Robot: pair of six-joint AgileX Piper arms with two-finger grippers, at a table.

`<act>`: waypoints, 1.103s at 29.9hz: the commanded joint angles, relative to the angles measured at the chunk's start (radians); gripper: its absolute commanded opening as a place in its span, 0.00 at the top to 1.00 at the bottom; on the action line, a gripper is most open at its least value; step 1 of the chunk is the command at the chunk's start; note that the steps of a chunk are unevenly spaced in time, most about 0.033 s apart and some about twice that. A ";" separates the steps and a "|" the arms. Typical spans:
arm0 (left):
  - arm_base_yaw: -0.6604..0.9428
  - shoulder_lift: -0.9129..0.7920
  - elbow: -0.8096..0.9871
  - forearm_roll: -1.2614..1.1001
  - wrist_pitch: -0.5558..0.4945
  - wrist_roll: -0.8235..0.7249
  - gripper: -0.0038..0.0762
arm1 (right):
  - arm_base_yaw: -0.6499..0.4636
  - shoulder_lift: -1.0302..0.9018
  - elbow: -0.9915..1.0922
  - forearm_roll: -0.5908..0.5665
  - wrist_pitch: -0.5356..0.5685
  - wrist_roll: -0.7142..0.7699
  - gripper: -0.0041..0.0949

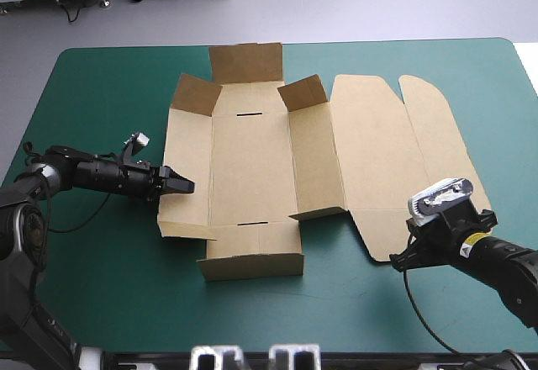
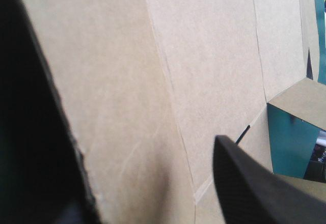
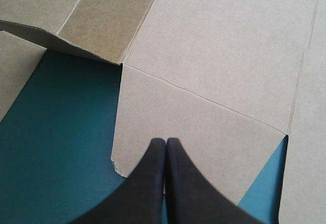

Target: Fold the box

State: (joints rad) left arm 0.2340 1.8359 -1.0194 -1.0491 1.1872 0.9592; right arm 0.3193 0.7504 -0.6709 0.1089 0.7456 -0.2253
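Flat brown cut-board box (image 1: 252,160) looks light and stiff, hinging at creases, best gripped by its left wall, which the left end effector (image 1: 187,187) straddles, fingers apart, while the right end effector (image 3: 165,141) sits pinched together, empty, over the box's near lid flap.

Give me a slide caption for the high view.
Half-raised brown box on the teal-green table, left gripper at its left wall, right gripper by the flat lid.

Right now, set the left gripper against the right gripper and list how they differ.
Jaws: the left gripper has them apart; the right gripper has them met in one pointed arch. Place: the left gripper is at the left side panel of the box; the right gripper is at the near flap of its flat lid. Shared: black, at the board's edge.
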 commanded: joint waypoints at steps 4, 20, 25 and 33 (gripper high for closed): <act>-0.007 -0.003 -0.020 -0.050 0.054 -0.015 0.96 | -0.003 -0.004 -0.028 0.005 -0.058 -0.009 0.98; -0.053 -0.013 -0.253 0.103 0.106 -0.127 0.96 | -0.003 -0.004 -0.028 0.012 -0.041 -0.009 0.98; -0.194 -0.031 -0.432 0.305 0.106 -0.210 0.96 | -0.003 -0.004 -0.034 0.012 -0.047 -0.006 0.98; -0.413 -0.031 -0.789 0.560 0.098 -0.247 0.96 | -0.003 -0.004 -0.101 0.010 -0.050 0.033 0.98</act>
State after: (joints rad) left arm -0.1162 1.8616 -1.6865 -0.5250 1.2213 0.7051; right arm 0.3193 0.7504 -0.7106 0.1130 0.7497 -0.1978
